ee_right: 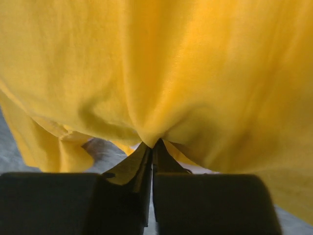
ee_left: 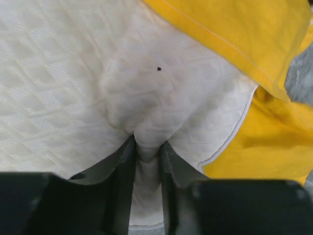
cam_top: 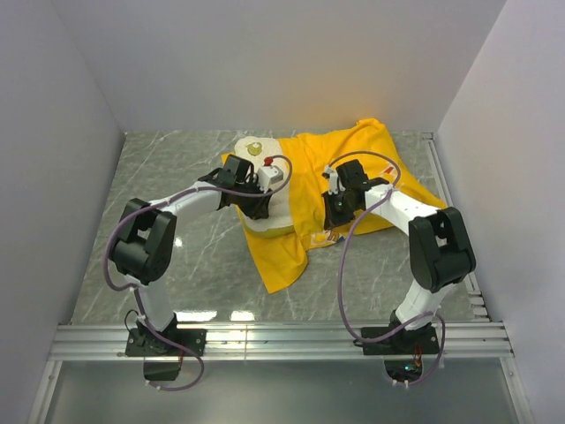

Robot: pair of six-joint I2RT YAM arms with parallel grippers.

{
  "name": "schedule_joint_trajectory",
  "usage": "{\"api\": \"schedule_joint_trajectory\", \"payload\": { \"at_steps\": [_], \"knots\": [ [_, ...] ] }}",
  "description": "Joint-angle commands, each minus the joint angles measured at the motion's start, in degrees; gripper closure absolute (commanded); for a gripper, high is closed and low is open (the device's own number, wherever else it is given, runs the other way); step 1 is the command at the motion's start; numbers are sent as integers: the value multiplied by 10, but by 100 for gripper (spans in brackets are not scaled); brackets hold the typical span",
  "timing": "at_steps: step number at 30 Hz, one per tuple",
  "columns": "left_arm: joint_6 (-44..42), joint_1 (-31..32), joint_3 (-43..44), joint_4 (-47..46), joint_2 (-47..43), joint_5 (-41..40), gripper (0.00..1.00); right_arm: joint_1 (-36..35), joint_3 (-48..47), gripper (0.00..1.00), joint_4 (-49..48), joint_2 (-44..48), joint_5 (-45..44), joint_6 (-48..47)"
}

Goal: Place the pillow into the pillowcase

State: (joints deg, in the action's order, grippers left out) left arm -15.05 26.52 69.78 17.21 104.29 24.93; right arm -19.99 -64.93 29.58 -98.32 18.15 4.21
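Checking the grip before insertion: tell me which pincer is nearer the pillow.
Left. The left pincer pinches a fold of the pillow itself; the right pincer grips the pillowcase off to its right.

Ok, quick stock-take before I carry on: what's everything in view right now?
pillow: one, cream-white quilted, mid-table left of centre, one edge overlapped by yellow fabric
pillowcase: one, bright yellow, crumpled mid-table, spreading right of the pillow
table: one, grey marbled, under everything
rail: one, silver metal, along the near edge
left gripper: one, black, closed on a pinched fold of the pillow
right gripper: one, black, closed on a pleat of the pillowcase
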Motion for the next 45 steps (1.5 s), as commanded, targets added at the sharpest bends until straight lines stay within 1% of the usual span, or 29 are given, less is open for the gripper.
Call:
{"api": "schedule_joint_trajectory", "payload": {
  "at_steps": [1,2,4,5,10,11,12,14,17,20,23,24,25,26,27,28,29,30,31,32,34,35,36,37,40,41,43,44,45],
  "knots": [
    [53,0,28,8,41,17,73,-17,4,100,-27,4,35,11],
    [82,1,31,5,44,21,84,-20,-2,100,-23,10,47,12],
    [114,0,27,-13,47,30,95,-33,-11,100,-18,23,85,19],
    [146,1,26,-19,45,35,100,-42,-22,100,-12,37,134,20],
    [309,0,-6,-104,18,57,100,-140,-95,100,31,34,267,15],
    [364,0,-11,-118,5,54,100,-145,-101,100,29,31,285,19],
    [389,0,-18,-132,-2,53,100,-143,-103,100,19,27,280,28],
    [458,1,-40,-171,-22,56,100,-106,-104,100,-7,9,258,52],
    [503,5,-63,-207,-44,56,100,-50,-128,100,-8,-36,277,70],
    [532,8,-89,-231,-57,68,100,-55,-170,100,31,-73,272,28],
    [528,12,-96,-234,-56,77,100,-61,-189,100,88,-98,275,-16],
    [523,13,-97,-226,-56,97,100,-63,-192,98,111,-100,280,-51],
    [510,12,-90,-211,-58,110,100,-63,-194,93,135,-99,286,-72],
    [466,10,-83,-193,-61,127,95,-61,-202,87,189,-89,303,-92],
    [435,8,-76,-132,-65,171,87,-53,-209,64,219,-82,316,-136],
    [401,5,-64,-101,-69,193,79,-45,-228,52,244,-73,326,-150],
    [332,-5,-60,-64,-84,215,63,-33,-239,43,279,-56,341,-160],
    [298,-14,-57,-35,-94,253,56,-20,-253,29,286,-48,342,-162],
    [266,-24,-54,18,-107,266,44,11,-286,24,287,-38,338,-156],
    [210,-50,-49,40,-128,274,39,25,-303,23,278,-37,323,-149],
    [174,-97,-25,80,-140,283,19,55,-347,23,252,-40,286,-114],
    [168,-111,-11,84,-137,276,18,58,-355,23,213,-42,268,-98],
    [173,-123,6,84,-131,260,17,61,-364,23,195,-48,206,-68],
    [179,-131,43,82,-120,234,16,62,-387,23,183,-69,183,-63],
    [187,-144,136,75,-47,171,15,61,-455,24,180,-132,100,-49],
    [184,-144,162,81,2,163,15,62,-467,24,169,-145,84,-51],
    [186,-144,241,85,55,144,15,64,-504,25,152,-180,41,-44],
    [189,-145,266,85,103,141,15,66,-520,28,138,-193,36,-43],
    [194,-144,287,78,124,134,15,67,-536,29,130,-207,29,-20]
  ]
}}
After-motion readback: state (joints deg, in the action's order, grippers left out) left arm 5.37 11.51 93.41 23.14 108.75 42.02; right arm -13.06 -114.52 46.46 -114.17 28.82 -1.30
